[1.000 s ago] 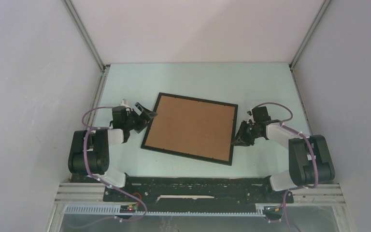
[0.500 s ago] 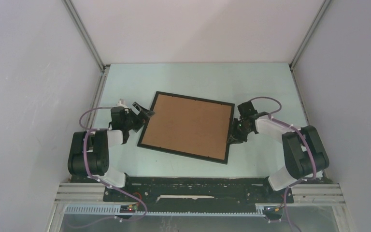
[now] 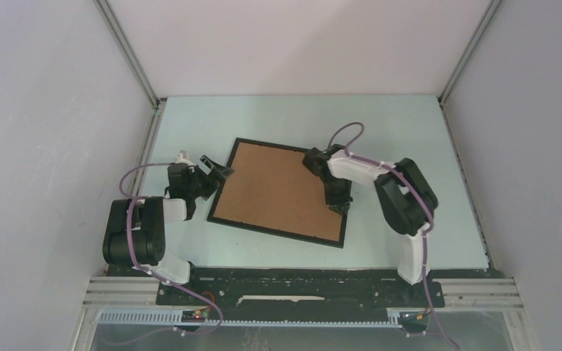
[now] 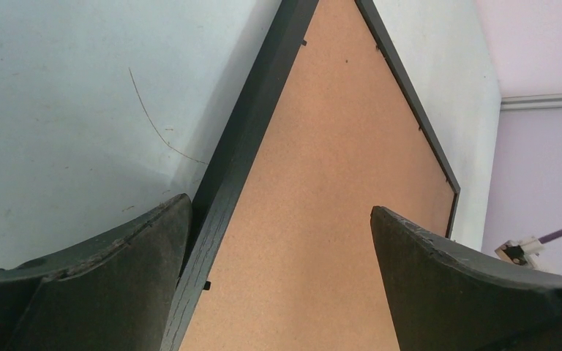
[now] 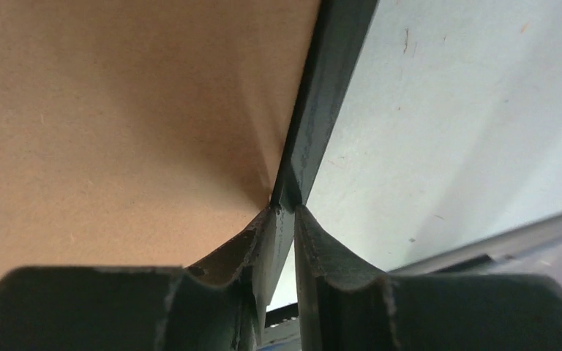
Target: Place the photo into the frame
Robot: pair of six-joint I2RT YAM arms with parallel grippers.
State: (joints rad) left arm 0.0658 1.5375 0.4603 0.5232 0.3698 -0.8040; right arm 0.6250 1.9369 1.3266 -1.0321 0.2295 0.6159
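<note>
1. The frame point(image 3: 274, 230) lies flat on the table point(image 3: 410, 131), back side up; a brown board point(image 3: 278, 191) fills its opening.
2. In the top view its long axis runs roughly from 9 to 3 o'clock, with the right end dipped a little toward 4; the short edges face the two arms.
3. The photo shows in no view; whether it sits under the board I cannot tell.
4. The right gripper point(image 5: 285, 208) is on the 3 o'clock short edge, about midway along it; its fingers are almost together, pinching the thin black rim; the board lies to one side of the pinch and bare table to the other.
5. The left gripper point(image 4: 279, 208) is at the 9 o'clock short edge, about midway along it; its jaws are spread wide and hold nothing; the rim runs up just beside one finger and the board spans the gap; contact I cannot tell.
6. Judgement: the coming move turns on the right-hand pinch; from that gripper the frame's whole length stretches away toward 9 o'clock, so any lift or slide would lever about the 3 o'clock edge.
7. Judgement: the right arm is the one engaged; the left, open at the opposite end, is placed to steady or take the 9 o'clock edge; the risk is the thin rim slipping from so narrow a bite.
</note>
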